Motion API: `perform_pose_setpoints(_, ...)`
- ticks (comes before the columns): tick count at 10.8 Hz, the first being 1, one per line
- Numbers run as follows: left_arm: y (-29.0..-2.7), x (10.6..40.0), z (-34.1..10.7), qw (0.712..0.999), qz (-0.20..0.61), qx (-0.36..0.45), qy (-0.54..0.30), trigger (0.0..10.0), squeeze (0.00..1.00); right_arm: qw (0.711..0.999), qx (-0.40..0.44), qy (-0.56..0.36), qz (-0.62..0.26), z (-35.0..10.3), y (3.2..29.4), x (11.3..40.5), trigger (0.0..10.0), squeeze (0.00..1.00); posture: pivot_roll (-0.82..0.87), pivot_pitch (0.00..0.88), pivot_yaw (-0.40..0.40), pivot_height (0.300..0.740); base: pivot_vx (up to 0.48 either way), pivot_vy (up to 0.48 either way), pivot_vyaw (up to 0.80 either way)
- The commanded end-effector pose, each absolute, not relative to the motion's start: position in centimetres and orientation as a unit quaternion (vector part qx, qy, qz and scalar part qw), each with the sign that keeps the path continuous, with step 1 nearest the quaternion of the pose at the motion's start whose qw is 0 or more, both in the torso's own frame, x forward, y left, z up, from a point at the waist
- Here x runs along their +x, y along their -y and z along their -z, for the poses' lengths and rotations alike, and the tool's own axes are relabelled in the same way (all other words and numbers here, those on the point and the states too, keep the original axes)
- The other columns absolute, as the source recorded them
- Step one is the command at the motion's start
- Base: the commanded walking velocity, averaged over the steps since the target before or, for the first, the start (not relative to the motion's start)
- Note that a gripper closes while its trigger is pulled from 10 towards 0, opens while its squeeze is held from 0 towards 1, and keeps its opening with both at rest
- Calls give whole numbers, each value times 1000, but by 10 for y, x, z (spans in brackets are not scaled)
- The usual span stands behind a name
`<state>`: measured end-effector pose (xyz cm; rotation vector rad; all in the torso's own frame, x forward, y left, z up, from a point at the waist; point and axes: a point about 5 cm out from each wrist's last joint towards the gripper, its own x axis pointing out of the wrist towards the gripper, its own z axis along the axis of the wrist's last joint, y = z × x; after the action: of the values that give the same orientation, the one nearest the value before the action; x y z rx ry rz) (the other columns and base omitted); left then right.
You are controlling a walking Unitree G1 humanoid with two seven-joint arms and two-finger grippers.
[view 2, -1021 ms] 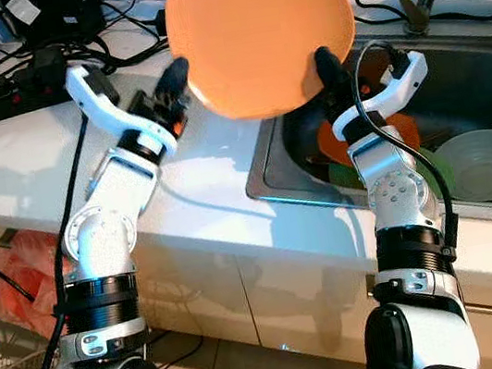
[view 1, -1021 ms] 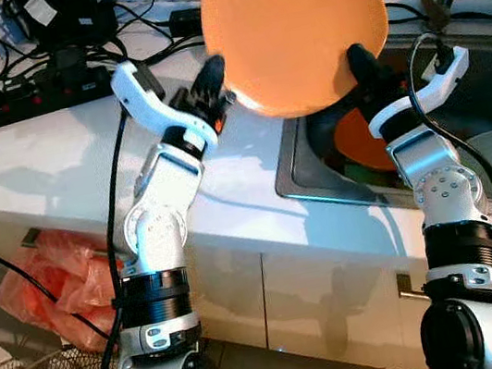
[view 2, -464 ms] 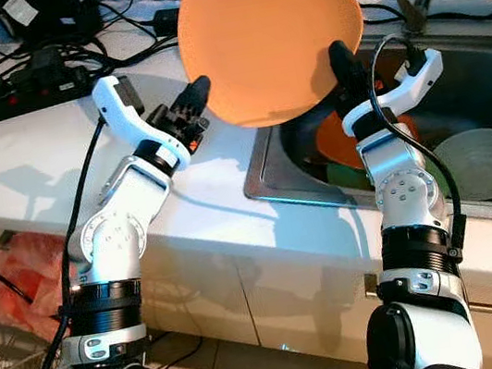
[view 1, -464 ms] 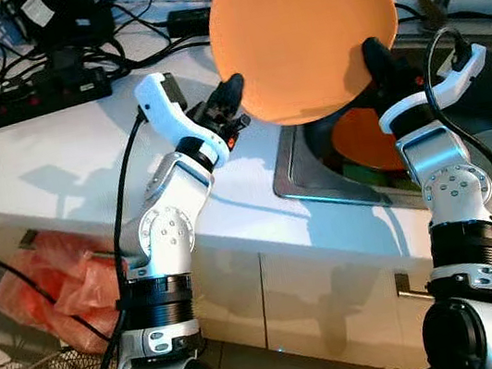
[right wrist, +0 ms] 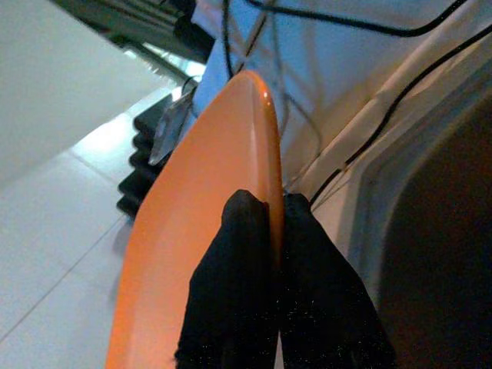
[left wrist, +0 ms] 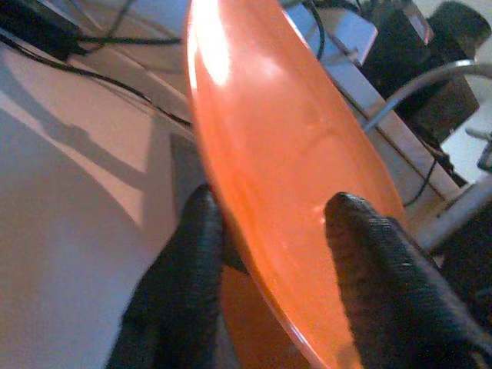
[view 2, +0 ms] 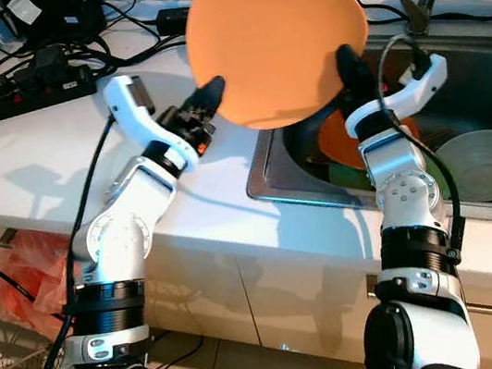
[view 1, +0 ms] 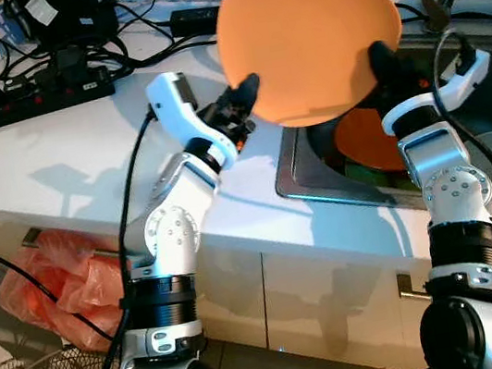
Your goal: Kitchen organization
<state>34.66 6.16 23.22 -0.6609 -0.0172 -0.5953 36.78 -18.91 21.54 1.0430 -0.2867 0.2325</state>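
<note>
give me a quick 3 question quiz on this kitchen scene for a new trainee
1. True or false: the orange plate lies flat on the counter.
2. Which gripper is pinched shut on the plate's rim? A) left gripper B) right gripper
3. Fill in: inside the sink, a pale ____ sits beside another orange dish.

Key
1. False: it is held up, tilted, above the sink edge.
2. B; the left gripper's fingers straddle the opposite rim with a gap.
3. bowl

Two silver arms, each built of rounded segments joined by ribbed black collars, end in white wrist housings with long black fingers [left wrist: 188,284]. A black cable loops along each arm, and small screws dot the silver elbow joints.
</note>
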Motion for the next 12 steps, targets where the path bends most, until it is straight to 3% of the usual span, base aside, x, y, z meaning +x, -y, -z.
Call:
perform_pose_setpoints(1, -55, 344, -235, 905, 306, -296, 9, 10000, 0, 848, 501, 151, -89, -221, 196, 369, 0, 0, 58, 101, -17, 740, 0, 0, 0)
perform_pose_setpoints(4, -52, 342, -229, 916, 313, -250, -3, 10000, 0, 850, 501, 163, -16, -216, 215, 371, 0, 0, 58, 101, -16, 740, 0, 0, 0)
perform_pose_setpoints(6, -47, 336, -220, 925, 336, -179, -18, 10000, 0, 857, 482, 175, 44, -213, 231, 369, 0, 0, 58, 101, -16, 740, 0, 0, 0)
perform_pose_setpoints(9, -48, 334, -212, 930, 340, -138, -31, 10000, 0, 846, 487, 189, 105, -208, 249, 367, 0, 0, 60, 101, -15, 740, 0, 0, 0)
perform_pose_setpoints(12, -56, 334, -199, 940, 330, -79, -45, 10000, 0, 882, 403, 190, 154, -206, 261, 363, 0, 0, 60, 103, -15, 740, 0, 0, 0)
